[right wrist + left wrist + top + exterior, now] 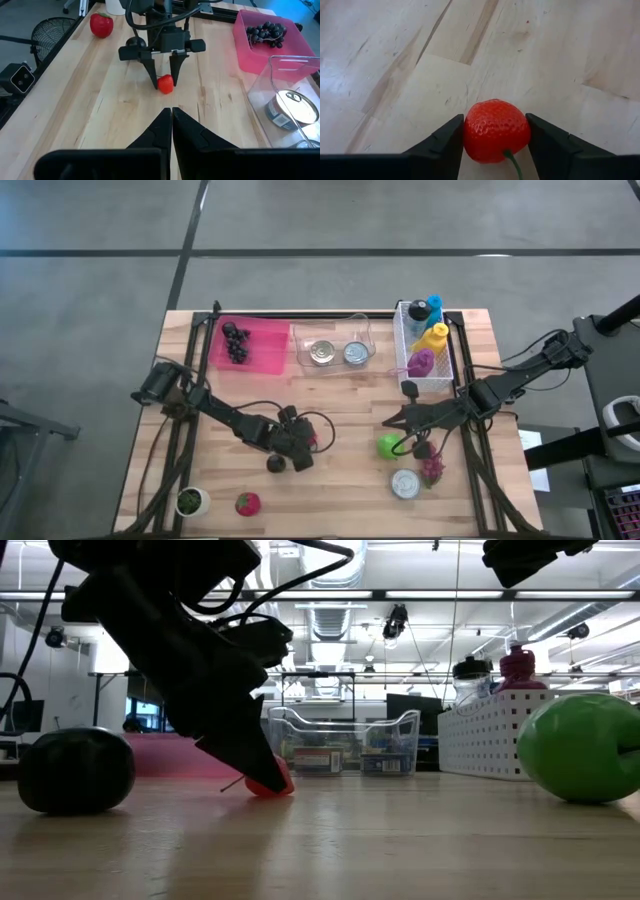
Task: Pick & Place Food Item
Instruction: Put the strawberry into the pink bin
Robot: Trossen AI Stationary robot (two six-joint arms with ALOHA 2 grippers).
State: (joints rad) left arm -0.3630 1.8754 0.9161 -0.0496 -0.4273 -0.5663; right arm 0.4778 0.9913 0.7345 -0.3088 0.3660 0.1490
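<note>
On the table mid-left, left end effector [496, 145] clamped around strawberry [496, 131], touching wood. Best lifted straight up, squeeze gentle, clear of dark fruit [276, 463]. Right end effector [171, 117] pinched closed, waiting near green apple [389, 445].

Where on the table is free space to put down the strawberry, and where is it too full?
Free: the bare wood between the pink tray and the left gripper, which is shut on the strawberry. Crowded: near the right gripper, with the green fruit, a can and the white basket.
</note>
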